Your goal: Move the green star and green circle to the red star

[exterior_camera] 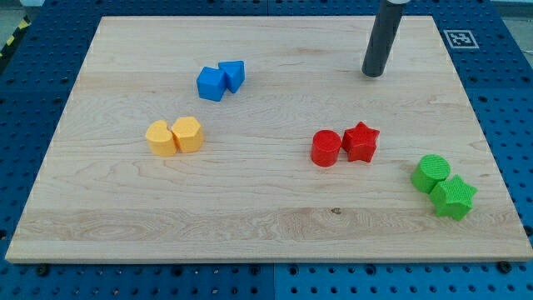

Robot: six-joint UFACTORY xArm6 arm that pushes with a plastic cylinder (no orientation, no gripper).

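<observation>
The green star (454, 197) and green circle (430, 172) sit touching near the board's (266, 225) bottom-right corner, apart from the red star (361, 141), which touches the red circle (326, 148) just up-left of them. My tip (372, 74), a bare rod with nothing to clench or release, rests far up at the view's top, touching no block. Little room lies between the greens and the right edge, so I judge the push must start there; bare wood separates them from the red star.

A lab or robotics test bench — the pale wooden board counter (266, 208) lies on a blue perforated metal base plate (508, 100) with regular holes, a black-and-white square fiducial marker (457, 38) at its corner, and yellow-black hazard tape (10, 40) at the view's left edge.
</observation>
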